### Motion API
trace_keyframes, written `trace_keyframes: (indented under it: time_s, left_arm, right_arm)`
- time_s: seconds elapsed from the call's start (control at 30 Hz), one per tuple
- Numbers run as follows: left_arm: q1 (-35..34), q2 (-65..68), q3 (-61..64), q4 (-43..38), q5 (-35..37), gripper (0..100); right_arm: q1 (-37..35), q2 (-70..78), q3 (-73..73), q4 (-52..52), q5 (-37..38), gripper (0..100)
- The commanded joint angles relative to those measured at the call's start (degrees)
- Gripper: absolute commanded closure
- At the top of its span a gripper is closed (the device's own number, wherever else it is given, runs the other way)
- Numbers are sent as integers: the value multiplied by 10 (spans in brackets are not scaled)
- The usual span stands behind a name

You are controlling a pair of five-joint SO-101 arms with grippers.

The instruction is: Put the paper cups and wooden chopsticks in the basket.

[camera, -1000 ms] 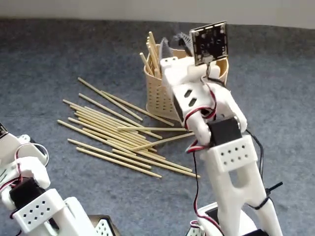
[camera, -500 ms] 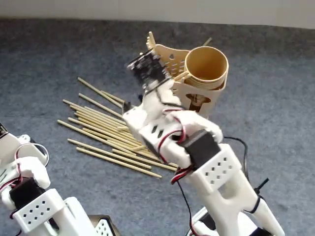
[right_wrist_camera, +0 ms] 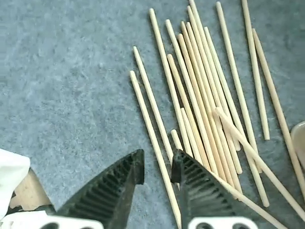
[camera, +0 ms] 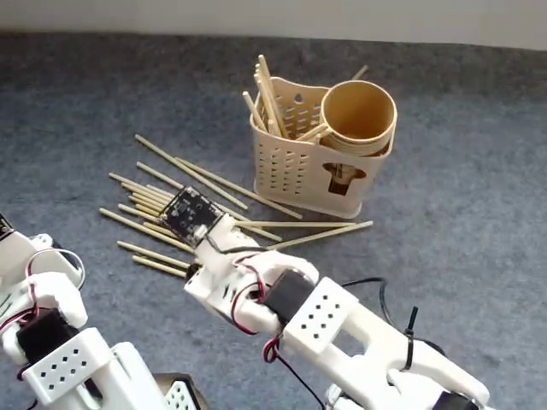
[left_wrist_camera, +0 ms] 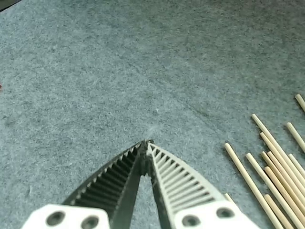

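Dark serrated fingers [right_wrist_camera: 112, 191] of the right gripper [right_wrist_camera: 157, 167] stood a little apart, released, with nothing clamped. One stick of the pale, round wooden chopsticks [right_wrist_camera: 200, 95] ran along the carpet beneath the gap between the tips; I could not tell whether either tip touched it. On the left gripper [left_wrist_camera: 147, 142] the dark finger and the cream finger met at their tips, clenched on nothing, above bare grey carpet [left_wrist_camera: 119, 57]. Ends of loose sticks lay off to one side, apart from it.

From the high view I recorded the right arm [camera: 325, 320] stretched low from the near edge over the scattered pile, its wrist circuit board [camera: 190, 213] above the sticks. The left arm [camera: 51, 342] sat folded at the near left corner, apart from the pile.

Beyond the pile stood the cream perforated plastic basket [camera: 295, 171], upright on the carpet. Inside it sat a stack of tan paper cups [camera: 359, 115], mouth up, at the side away from the pile. Several upright chopsticks [camera: 267, 85] stood on end in the other side. Two sticks lay at the basket's foot; I could not tell if they touched it.
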Motion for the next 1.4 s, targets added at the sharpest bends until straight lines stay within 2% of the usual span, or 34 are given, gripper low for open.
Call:
trace_keyframes:
  time_s: [0.0,0.17,0.27,0.67,1.23,1.37]
  left_arm:
    - [11,-7,-3,-11,5,989]
    - [10,-7,-3,-11,5,989]
    - [10,-7,-3,-11,5,989]
    - [10,-7,-3,-11,5,989]
    - [10,-7,-3,-11,5,989]
    - [9,-7,-3,-11,5,989]
  right_arm:
    - [-33,-8,1,-45,2,899]
    - [-36,105,-14,-51,4,899]
    - [-36,181,-57,-53,30,901]
    - [-35,396,-221,-51,33,903]
    - [-15,493,-247,-51,69,906]
    - [-8,492,-243,-47,94,973]
